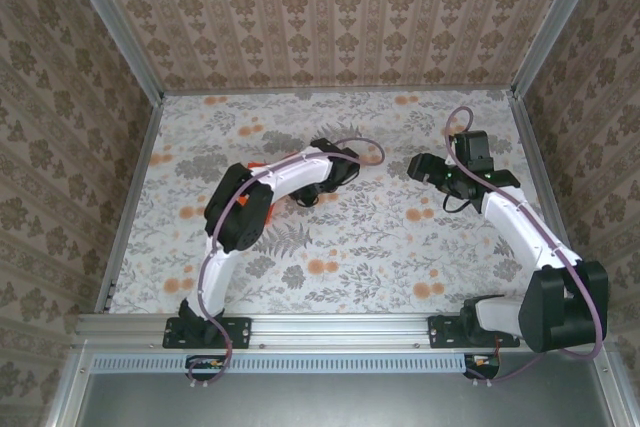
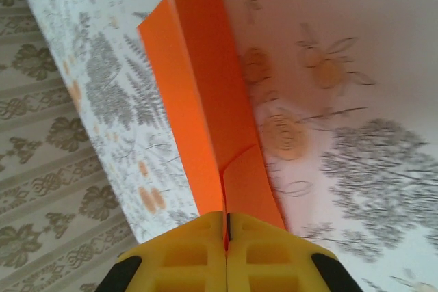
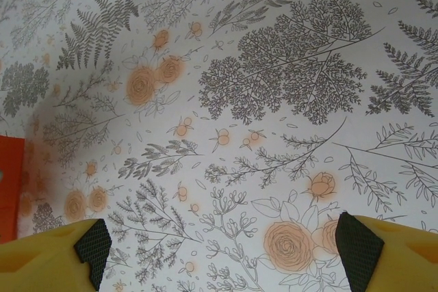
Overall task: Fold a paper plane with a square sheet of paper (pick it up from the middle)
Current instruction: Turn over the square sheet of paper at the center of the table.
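Note:
The square sheet of paper [image 2: 205,87] is bright orange and folded into a long, narrow, layered shape with a crease along it. My left gripper [image 2: 226,222] is shut on its near end, and the paper runs away from the yellow jaws over the flowered table. From above, the left gripper [image 1: 318,185] sits near the table's middle, and an orange tip [image 1: 253,164] peeks out beside that arm. My right gripper [image 3: 226,251] is open over bare tabletop with nothing between its pads. A strip of the orange paper [image 3: 8,186] shows at that view's left edge. From above, the right gripper [image 1: 418,167] is apart from the left one.
The table [image 1: 380,247] is covered in a cloth printed with grey ferns and pale-orange flowers. Patterned walls [image 1: 330,17] with metal rails close it in at the back and on both sides. A metal rail [image 1: 330,327] carries both arm bases along the near edge.

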Robot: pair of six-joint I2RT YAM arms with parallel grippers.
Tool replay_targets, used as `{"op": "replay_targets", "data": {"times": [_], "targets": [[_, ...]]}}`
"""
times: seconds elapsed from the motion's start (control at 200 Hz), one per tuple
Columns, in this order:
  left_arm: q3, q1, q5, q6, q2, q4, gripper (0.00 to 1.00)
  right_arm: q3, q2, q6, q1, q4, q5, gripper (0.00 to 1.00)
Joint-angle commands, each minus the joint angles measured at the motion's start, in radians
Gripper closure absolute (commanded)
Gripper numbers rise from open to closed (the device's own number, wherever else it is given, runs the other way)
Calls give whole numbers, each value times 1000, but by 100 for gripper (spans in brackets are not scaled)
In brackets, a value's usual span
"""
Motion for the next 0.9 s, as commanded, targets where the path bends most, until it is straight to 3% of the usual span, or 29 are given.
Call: {"op": "replay_targets", "data": {"times": [0.0,0.705,0.895], "targets": [[7,-28,103,-21,-7,45,92,-9,12,-7,-10,-31,4,11],[-68,-43,545,-16,-67,275,84,-8,92,32,-15,-5,-69,11],[-119,-21,671,-21,-120,358,71,-10,103,44,-15,6,-97,11]]}}
